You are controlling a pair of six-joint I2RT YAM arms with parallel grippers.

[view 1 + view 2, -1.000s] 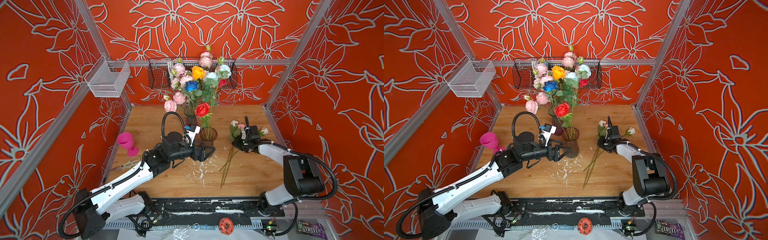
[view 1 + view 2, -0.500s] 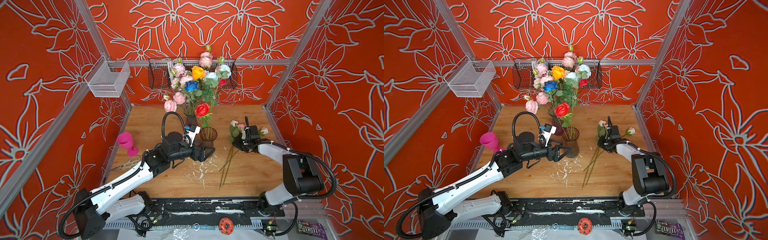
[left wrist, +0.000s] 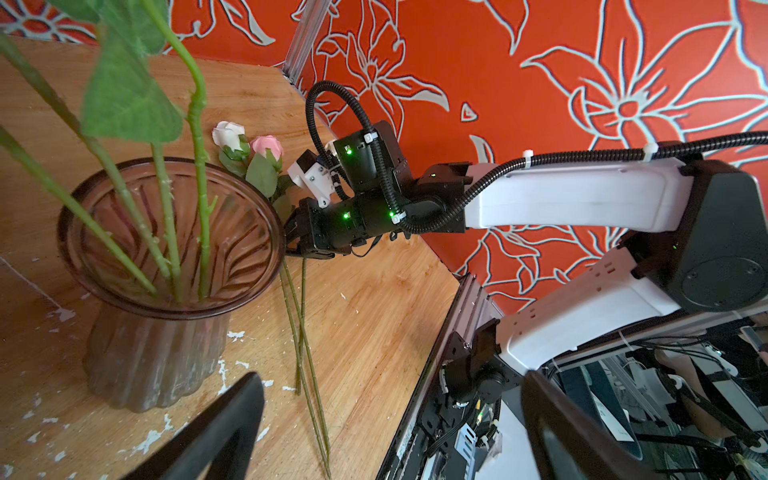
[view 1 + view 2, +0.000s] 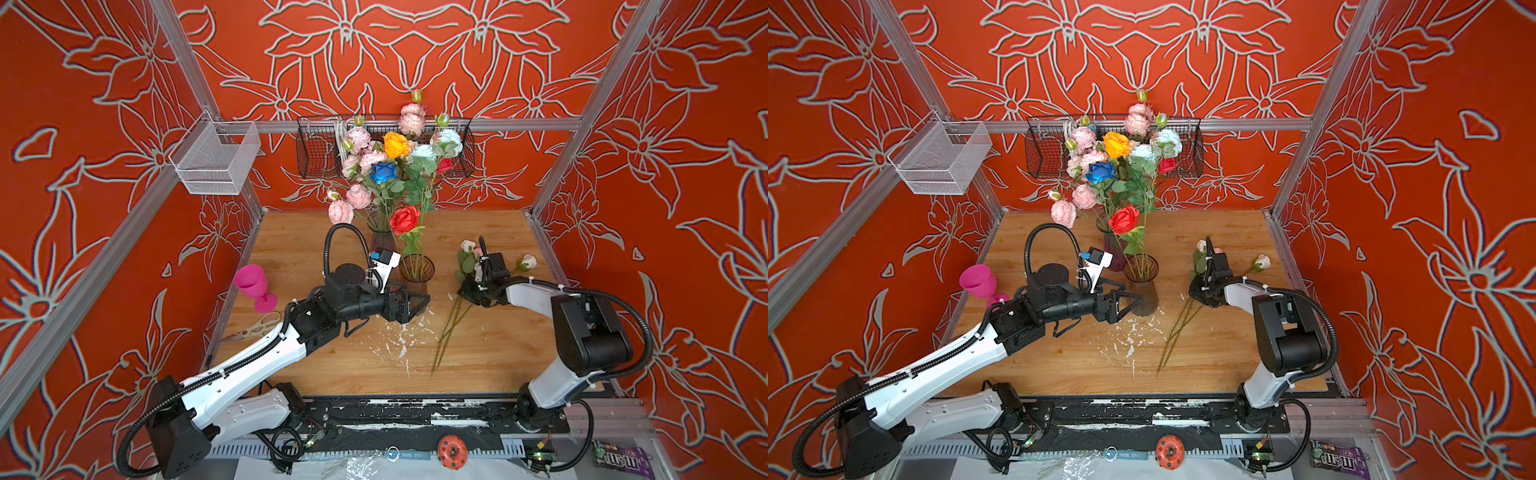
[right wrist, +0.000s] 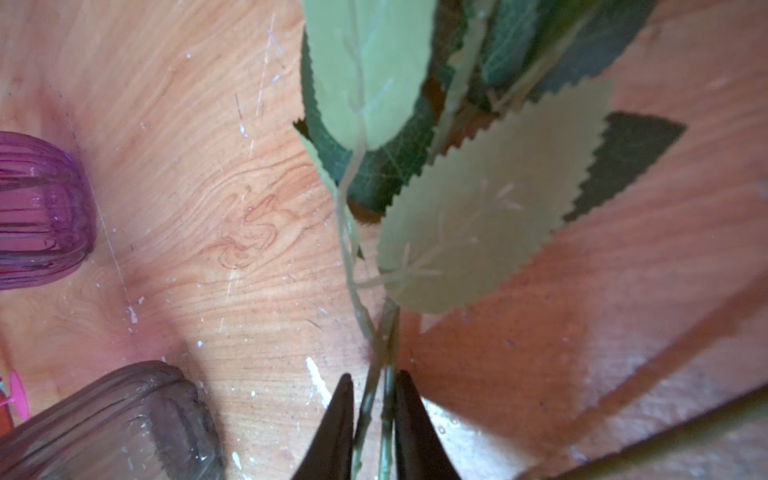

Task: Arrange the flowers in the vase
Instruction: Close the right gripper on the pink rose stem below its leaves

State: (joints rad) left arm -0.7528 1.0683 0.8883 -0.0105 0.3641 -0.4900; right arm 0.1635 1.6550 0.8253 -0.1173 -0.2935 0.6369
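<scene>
A smoky brown glass vase (image 4: 417, 272) (image 3: 166, 357) stands mid-table with four green stems in it. Behind it a purple vase (image 4: 382, 241) holds a big bunch of flowers (image 4: 395, 166): pink, orange, blue, white and red blooms. Loose flowers (image 4: 451, 328) (image 3: 305, 345) with small white and pink buds lie on the table to the right. My right gripper (image 4: 465, 291) (image 5: 371, 376) is down on them, shut on two thin stems (image 5: 388, 399) just below their leaves. Beside the brown vase's base, my left gripper (image 4: 419, 301) (image 3: 390, 376) stands wide open and empty.
A pink goblet (image 4: 251, 282) and scissors (image 4: 259, 326) sit at the table's left edge. A black wire basket (image 4: 316, 149) and a white mesh basket (image 4: 216, 160) hang on the walls. White flecks (image 4: 399, 340) dot the wooden table.
The right gripper's jaws have closed slightly further on the stems. The right arm has moved a little to the left; the left arm has stayed still.
</scene>
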